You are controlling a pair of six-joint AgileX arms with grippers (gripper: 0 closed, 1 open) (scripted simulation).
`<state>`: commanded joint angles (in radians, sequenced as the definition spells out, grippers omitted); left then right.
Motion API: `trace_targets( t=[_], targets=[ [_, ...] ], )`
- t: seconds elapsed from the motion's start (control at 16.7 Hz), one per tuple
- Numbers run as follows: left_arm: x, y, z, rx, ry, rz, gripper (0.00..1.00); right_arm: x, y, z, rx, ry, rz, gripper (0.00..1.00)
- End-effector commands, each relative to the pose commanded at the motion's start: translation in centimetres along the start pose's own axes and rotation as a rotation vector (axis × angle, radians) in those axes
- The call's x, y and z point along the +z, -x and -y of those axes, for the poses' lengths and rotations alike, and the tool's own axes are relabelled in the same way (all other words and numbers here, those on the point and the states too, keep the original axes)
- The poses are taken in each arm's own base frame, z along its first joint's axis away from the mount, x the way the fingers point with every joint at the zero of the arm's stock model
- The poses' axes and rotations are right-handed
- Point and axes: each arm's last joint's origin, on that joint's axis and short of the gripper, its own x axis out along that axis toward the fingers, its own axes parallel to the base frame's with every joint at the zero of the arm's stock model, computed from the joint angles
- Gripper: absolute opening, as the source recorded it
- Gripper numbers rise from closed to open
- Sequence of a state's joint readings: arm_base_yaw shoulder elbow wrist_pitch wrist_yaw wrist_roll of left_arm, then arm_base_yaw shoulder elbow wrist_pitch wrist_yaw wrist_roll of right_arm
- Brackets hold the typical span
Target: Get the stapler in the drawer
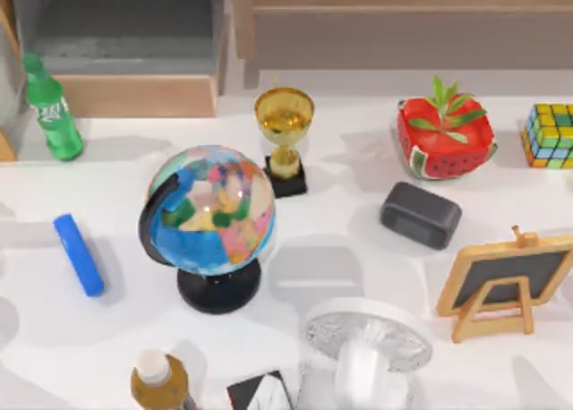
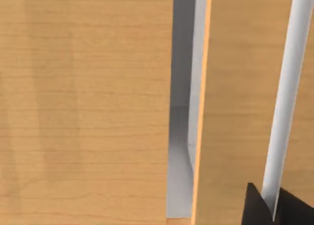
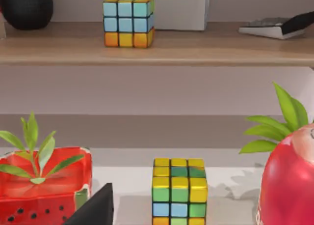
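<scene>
Drawer [image 1: 134, 95]: far left of the table, pulled open toward the near side, with a tan front panel and grey inner walls and floor; nothing is visible inside it.
Green bottle [image 1: 51, 108]: upright just left of the drawer's front panel.
Stapler [image 1: 79, 254]: slim blue bar lying flat on the white table [image 1: 358, 240] at the left, well apart from the drawer on its near side. Its long axis runs from far-left to near-right, tilted only slightly from straight near-far.
Globe [image 1: 210, 215]: on a black stand right of the stapler, apart from it.
Trophy [image 1: 284, 137]: gold cup on a black base, just beyond the globe on its right.
Watermelon planter [image 1: 445, 140]: red pot holding a green plant, at the far right.
Dark grey block [image 1: 421, 215]: on the near side of the planter.
Colour cube [image 1: 549, 135]: at the far right edge.
Chalkboard easel [image 1: 506, 283]: at the near right.
Shelf unit [image 1: 403, 21]: wide wooden unit along the far edge; the right wrist view shows a second colour cube [image 3: 128, 21] on its shelf.
Left gripper [image 2: 274, 205]: dark fingertips close against tan wood panels; whether they are parted is impossible to judge.
Right gripper [image 3: 95, 208]: one dark fingertip shows beside the planter; its state cannot be judged.
</scene>
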<state>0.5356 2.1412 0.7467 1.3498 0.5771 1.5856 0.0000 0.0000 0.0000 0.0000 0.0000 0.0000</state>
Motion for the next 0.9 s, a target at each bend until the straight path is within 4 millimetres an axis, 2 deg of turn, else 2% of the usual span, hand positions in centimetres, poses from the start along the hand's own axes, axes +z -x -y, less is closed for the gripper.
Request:
trace_targets(
  t=[0.12,0.48,0.78,0.9],
  targets=[
    [0.0,1.2,-0.1,0.006,-0.004,-0.001,0.00,0.0,0.0,0.0,0.000,0.000,0.000,1.00],
    [-0.2,1.8,-0.3,0.017,-0.014,0.002,0.00,0.0,0.0,0.0,0.000,0.000,0.000,1.00],
    [0.1,6.2,0.6,-0.014,0.010,-0.001,0.00,0.0,0.0,0.0,0.000,0.000,0.000,1.00],
    [0.0,7.4,0.2,0.002,-0.002,0.000,0.00,0.0,0.0,0.0,0.000,0.000,0.000,1.00]
  ],
)
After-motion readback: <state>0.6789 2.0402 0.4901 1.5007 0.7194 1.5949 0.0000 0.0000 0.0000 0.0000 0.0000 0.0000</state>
